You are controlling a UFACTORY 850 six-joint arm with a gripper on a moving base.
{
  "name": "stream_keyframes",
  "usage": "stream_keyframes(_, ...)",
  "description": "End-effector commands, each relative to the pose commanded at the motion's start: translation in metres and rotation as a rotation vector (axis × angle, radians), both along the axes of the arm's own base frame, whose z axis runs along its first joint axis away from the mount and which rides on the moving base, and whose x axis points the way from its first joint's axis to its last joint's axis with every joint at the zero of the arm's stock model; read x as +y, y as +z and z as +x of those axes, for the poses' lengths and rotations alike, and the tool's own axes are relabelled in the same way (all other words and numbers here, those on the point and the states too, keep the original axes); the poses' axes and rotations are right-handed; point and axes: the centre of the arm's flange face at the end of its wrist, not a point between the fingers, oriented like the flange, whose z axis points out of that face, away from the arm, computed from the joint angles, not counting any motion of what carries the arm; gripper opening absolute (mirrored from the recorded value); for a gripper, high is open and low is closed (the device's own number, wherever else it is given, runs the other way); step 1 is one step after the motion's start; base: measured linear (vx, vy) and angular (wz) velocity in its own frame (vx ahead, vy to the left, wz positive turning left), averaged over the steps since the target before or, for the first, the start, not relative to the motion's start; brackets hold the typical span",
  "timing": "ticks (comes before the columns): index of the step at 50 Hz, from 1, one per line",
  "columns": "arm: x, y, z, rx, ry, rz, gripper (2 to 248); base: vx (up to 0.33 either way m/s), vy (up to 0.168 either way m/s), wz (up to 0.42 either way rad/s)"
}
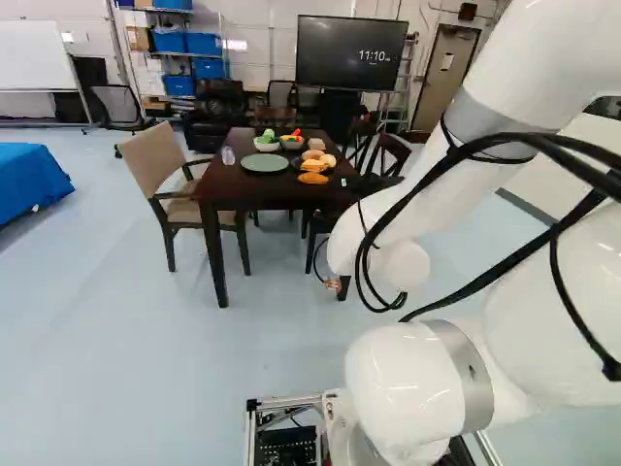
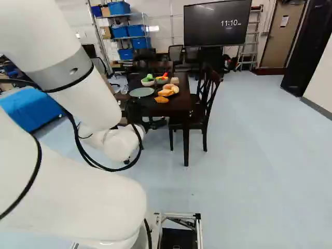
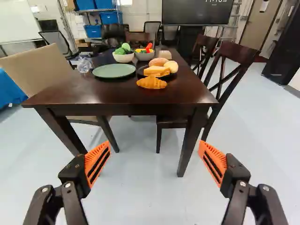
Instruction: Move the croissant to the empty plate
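A beige chair stood at the left base view's upper left. Your arm partly hid a dark chair; your fingers stood apart.

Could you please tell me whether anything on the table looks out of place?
Nothing looks spilled or damaged; only the croissant seems slightly astray, at the near edge of the loaded dark plate.
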Motion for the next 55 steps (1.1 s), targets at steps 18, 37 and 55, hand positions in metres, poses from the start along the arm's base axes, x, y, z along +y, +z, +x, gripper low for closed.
stream_keyframes(18,0.0000,0.0000,0.0000,0.000,0.000,0.000,247,0.055,0.000,-0.005)
stream_keyframes(37,0.0000,0.0000,0.0000,0.000,0.000,0.000,247,0.067,0.000,-0.004)
stream_keyframes(55,0.0000,0.0000,0.0000,0.000,0.000,0.000,247,0.063,0.001,-0.004)
